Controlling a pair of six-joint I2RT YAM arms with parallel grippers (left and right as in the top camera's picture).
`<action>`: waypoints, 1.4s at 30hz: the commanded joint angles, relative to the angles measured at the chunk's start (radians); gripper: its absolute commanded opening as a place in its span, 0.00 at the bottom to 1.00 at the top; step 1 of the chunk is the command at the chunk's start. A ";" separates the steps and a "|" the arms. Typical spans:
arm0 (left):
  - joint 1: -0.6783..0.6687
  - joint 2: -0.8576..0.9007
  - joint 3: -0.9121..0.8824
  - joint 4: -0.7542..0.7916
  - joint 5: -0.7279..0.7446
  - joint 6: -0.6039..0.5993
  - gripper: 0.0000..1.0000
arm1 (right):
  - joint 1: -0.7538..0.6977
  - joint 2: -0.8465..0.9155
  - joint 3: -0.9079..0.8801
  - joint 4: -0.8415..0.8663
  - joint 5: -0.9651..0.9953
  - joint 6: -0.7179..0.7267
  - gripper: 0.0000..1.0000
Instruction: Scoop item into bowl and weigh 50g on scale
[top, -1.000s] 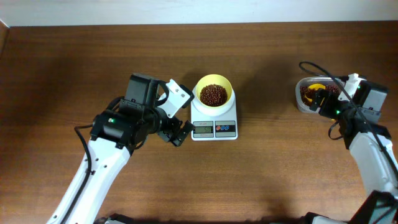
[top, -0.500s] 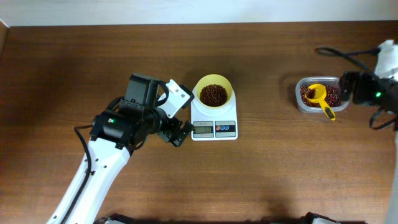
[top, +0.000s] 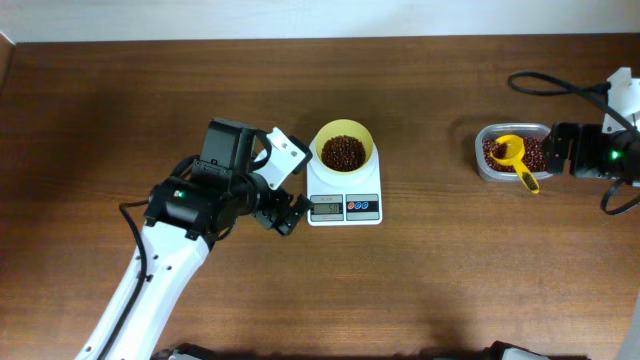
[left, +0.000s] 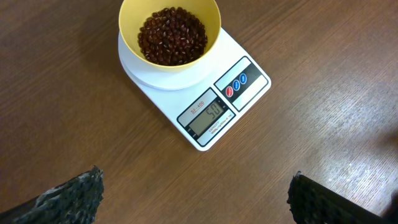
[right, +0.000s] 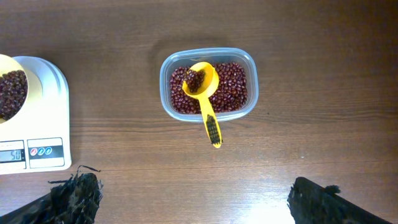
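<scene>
OK, we had both grippers wide open and empty. We saw the left gripper (left: 196, 200) hovering near the scale (left: 233, 55), on its left side, jaws spread and touching nothing. The pale-yellow bowl (left: 129, 28) sat on the scale, partly filled with the beans (left: 172, 35). The display (left: 205, 114) looked like it read 50.

We had the right gripper (right: 199, 200) hanging over bare table (top: 450, 270), jaws apart with nothing between them, near the clear tub (right: 208, 52) on the right side. The tub held more beans, and the yellow scoop (right: 206, 102) lay in it, cup among the beans with a few inside and handle sticking out over the rim toward the robot's side. Tub and scale stood well apart.
</scene>
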 joint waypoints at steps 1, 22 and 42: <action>0.004 -0.019 -0.006 0.002 -0.003 0.012 0.99 | -0.001 -0.001 0.010 0.002 0.002 0.003 0.99; 0.004 -0.019 -0.006 -0.003 -0.003 0.012 0.99 | -0.001 -0.001 0.010 0.003 0.002 0.003 0.99; -0.270 0.309 -0.008 0.090 -0.354 -0.801 0.99 | -0.001 -0.001 0.010 0.003 0.002 0.003 0.99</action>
